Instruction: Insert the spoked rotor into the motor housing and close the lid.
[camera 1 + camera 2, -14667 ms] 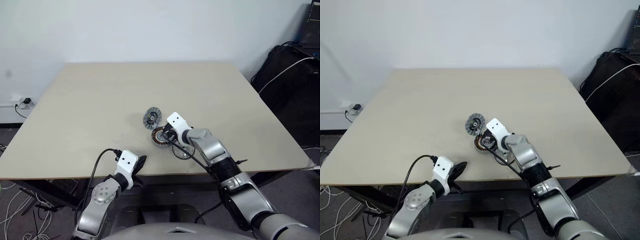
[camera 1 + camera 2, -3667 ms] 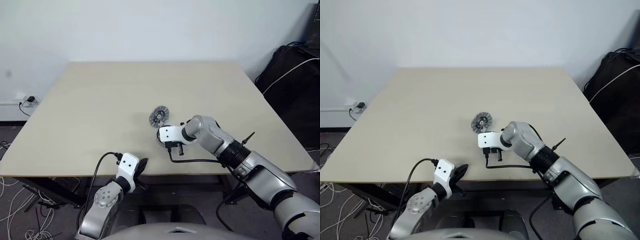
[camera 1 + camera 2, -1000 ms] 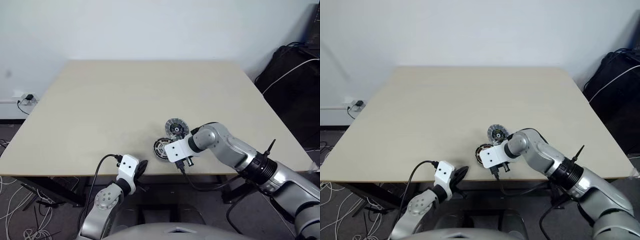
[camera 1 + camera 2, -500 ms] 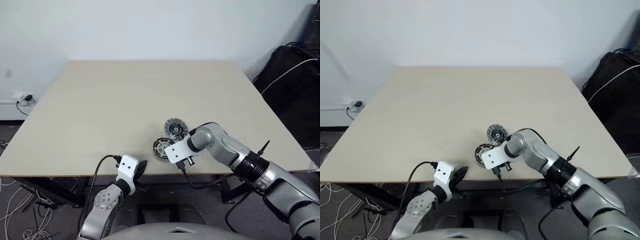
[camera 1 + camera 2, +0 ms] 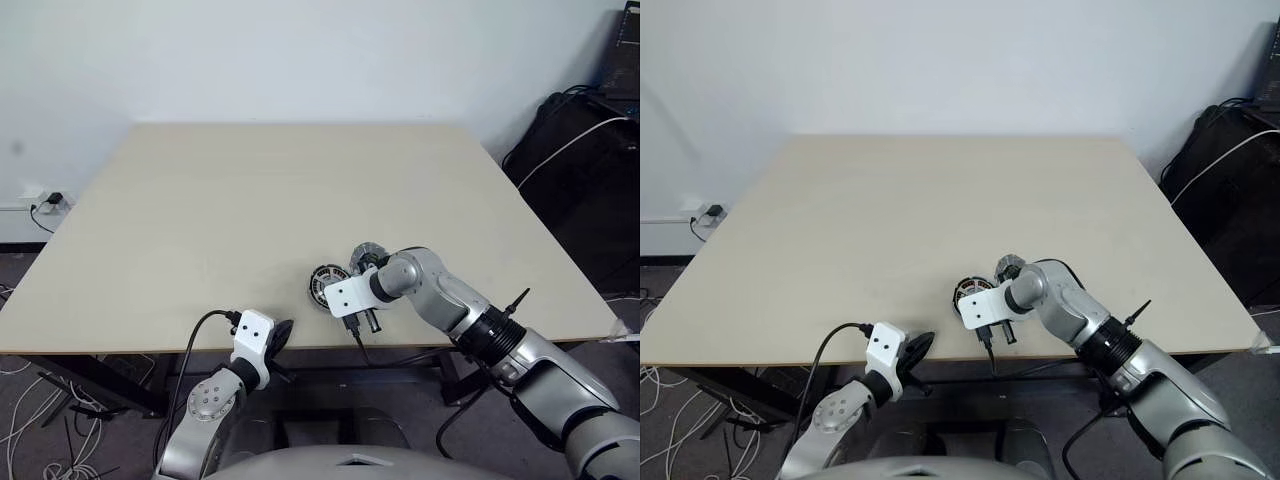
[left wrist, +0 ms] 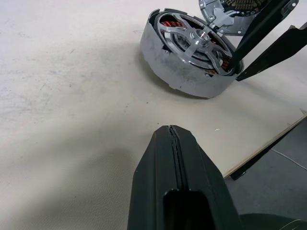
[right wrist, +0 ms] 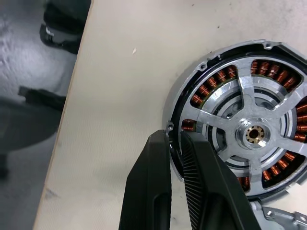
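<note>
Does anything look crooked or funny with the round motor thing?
Yes. The motor housing is not lying flat on the table: it tilts, its far side propped on the lid. The spoked rotor already sits inside. The right gripper pinches the housing's rim.

Motor parts near table's front edge.
Motor housing (image 5: 325, 286) on table (image 5: 220, 210); lid (image 5: 364, 257) just right and behind it.

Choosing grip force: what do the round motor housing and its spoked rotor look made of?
The round motor housing: seemingly bare metal, with a silver-grey satin rim and glossy copper-coloured windings inside. The spoked rotor: probably machined aluminium, with pale brushed spokes and a brass-looking centre bushing.
</note>
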`<action>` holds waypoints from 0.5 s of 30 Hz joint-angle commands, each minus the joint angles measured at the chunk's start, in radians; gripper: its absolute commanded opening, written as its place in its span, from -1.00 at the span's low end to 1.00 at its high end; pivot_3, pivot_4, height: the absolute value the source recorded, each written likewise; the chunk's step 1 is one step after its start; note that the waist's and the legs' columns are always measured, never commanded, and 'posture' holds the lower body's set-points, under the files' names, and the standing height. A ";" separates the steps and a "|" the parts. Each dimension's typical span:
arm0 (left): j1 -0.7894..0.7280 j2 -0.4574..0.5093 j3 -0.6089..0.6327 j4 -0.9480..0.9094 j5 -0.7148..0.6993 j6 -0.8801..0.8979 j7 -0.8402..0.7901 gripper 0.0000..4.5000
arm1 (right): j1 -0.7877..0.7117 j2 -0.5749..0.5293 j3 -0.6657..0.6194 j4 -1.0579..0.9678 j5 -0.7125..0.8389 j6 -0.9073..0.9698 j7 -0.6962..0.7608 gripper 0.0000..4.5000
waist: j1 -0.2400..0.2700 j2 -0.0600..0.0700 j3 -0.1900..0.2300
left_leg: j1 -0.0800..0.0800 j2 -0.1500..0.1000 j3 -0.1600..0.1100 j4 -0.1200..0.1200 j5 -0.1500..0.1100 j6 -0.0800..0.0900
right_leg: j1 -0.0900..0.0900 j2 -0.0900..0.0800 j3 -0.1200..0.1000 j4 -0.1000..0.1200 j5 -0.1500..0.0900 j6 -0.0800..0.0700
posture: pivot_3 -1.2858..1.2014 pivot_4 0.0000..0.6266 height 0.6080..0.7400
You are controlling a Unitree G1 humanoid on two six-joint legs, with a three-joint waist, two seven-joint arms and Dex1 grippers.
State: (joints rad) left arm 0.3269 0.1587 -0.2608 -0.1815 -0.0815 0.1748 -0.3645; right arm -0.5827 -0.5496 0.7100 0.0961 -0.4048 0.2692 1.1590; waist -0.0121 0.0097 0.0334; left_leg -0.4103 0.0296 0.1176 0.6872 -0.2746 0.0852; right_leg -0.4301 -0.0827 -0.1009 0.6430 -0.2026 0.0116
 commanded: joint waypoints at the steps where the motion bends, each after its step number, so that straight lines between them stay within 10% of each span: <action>1: -0.014 -0.007 -0.006 -0.011 0.000 -0.015 0.003 -1.00 | -0.007 0.027 -0.053 -0.031 0.008 0.075 -0.015 -0.95 | -0.001 0.000 0.000 | 0.000 0.000 0.000 0.000 0.000 0.000 | 0.000 0.000 0.000 0.000 0.000 0.000 | 0.03 -1.00 1.00; 14: -0.005 -0.008 -0.012 -0.013 0.000 -0.016 0.008 -1.00 | -0.040 0.128 -0.093 0.019 0.016 0.181 -0.082 -0.95 | -0.012 0.000 0.000 | 0.000 0.001 0.000 0.000 0.000 -0.001 | -0.001 0.001 0.000 0.001 0.001 -0.001 | 0.03 -1.00 1.00; 15: -0.004 -0.008 -0.012 -0.013 -0.001 -0.016 0.009 -1.00 | -0.042 0.141 -0.100 0.016 0.021 0.192 -0.092 -0.64 | -0.012 0.000 0.000 | 0.000 0.001 0.000 0.000 0.001 -0.001 | -0.001 0.001 0.000 0.001 0.001 -0.001 | 0.03 -1.00 1.00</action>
State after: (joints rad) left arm 0.3290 0.1575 -0.2680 -0.1814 -0.0813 0.1743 -0.3580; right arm -0.5806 -0.4276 0.6542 0.1267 -0.3906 0.4496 1.1017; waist -0.0238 0.0102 0.0336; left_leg -0.4103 0.0308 0.1175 0.6868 -0.2739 0.0841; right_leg -0.4316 -0.0821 -0.1013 0.6439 -0.2016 0.0102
